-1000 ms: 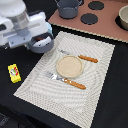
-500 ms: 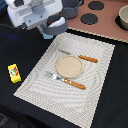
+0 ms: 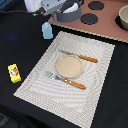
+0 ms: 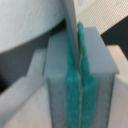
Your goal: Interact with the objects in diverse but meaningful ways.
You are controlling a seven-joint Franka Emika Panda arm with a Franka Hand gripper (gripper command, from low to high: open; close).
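A pale blue carton (image 3: pixel 47 31) stands upright at the far corner of the striped placemat (image 3: pixel 95 95), toward the exterior view's left. My gripper (image 3: pixel 50 11) hangs just above it at the top edge. The wrist view shows my gripper's teal-padded fingers shut on the rim of a grey pan. A yellow packet with a red mark (image 3: pixel 14 73) lies on the black table at the left. The grey pan (image 3: pixel 70 14) hangs from my gripper, partly hidden. A reddish thing and a white thing show inside the pan.
A round wooden plate (image 3: pixel 69 66) lies mid-mat, between an orange-handled knife (image 3: pixel 82 57) and fork (image 3: pixel 70 81). A brown board with black burner discs (image 3: pixel 90 19) runs along the back, with a pot (image 3: pixel 123 17) at its right end.
The arm has moved from the exterior view's left toward the back and up. The carton, hidden by the arm before, now shows standing at the mat's corner.
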